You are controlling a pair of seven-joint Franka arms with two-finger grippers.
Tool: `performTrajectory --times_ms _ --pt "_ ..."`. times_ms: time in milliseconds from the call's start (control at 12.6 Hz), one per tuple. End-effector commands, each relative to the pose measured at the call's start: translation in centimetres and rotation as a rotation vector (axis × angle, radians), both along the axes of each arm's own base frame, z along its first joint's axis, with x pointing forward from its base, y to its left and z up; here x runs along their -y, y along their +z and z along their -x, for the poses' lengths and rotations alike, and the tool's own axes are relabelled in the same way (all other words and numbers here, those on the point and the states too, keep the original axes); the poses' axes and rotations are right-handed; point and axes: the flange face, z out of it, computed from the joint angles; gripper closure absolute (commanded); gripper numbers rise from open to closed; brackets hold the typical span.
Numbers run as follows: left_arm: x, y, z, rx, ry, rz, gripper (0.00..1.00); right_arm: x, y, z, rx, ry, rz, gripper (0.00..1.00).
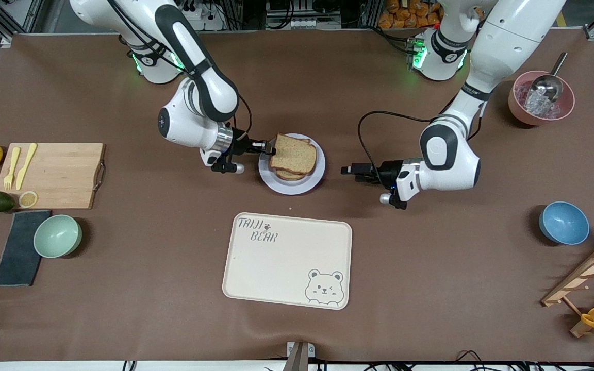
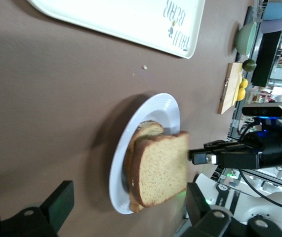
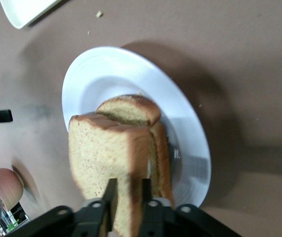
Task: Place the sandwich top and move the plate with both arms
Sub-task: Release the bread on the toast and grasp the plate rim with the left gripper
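1. Gripping one edge of the top slice [image 1: 294, 153], the right pincer [image 1: 267, 148] sits low at the plate's [image 1: 297, 186] rim, on the side toward the right arm's end of the desk [image 1: 405, 268].
2. In the right wrist view the fingers [image 3: 109, 193] stand close together on either face of the slice's [image 3: 107, 158] edge, narrowly parted with the bread between them.
3. The slice lies tilted over a stack of bread [image 1: 291, 175] on the plate; the end at the pincer is a little raised, and the stack peeks out beneath on the camera side.
4. The plate [image 3: 190, 123] rests on the desk directly under and in front of the right pincer, and is wider than the stack.
5. The left pincer [image 1: 348, 170] is moving well above bare desk just beside the plate, toward the left arm's end, pointing at the plate.
6. Its jaws are spread wide and empty; the left wrist view shows one finger [image 2: 57, 205] well apart from the other, with the plate [image 2: 153, 111] and slice [image 2: 163, 168] between and ahead of them.
7. A cream tray [image 1: 286, 260] lies on the desk nearer the camera than both pincers and the plate.
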Motion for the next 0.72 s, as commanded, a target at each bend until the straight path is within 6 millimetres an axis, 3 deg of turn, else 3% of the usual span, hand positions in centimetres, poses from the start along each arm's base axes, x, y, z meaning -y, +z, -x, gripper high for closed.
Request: performTrajectory --times_ms 0,239,398,636 --pt "2.5 -1.3 1.0 0.041 0.007 0.009 0.0 1.4 0.5 -1.2 0.01 -0.039 -0.014 0.0" --pt "5.2 -3.4 2.8 0.063 0.008 -0.004 0.0 4.9 1.6 -4.7 0.064 -0.036 0.031 0.0" --pt "5.0 -4.9 3.3 0.068 0.023 0.023 0.0 7.5 2.2 -6.2 0.089 -0.021 0.066 0.0" --pt "5.0 -6.8 4.0 0.11 0.045 0.07 0.0 13.5 3.4 -9.4 0.065 0.031 0.088 0.0"
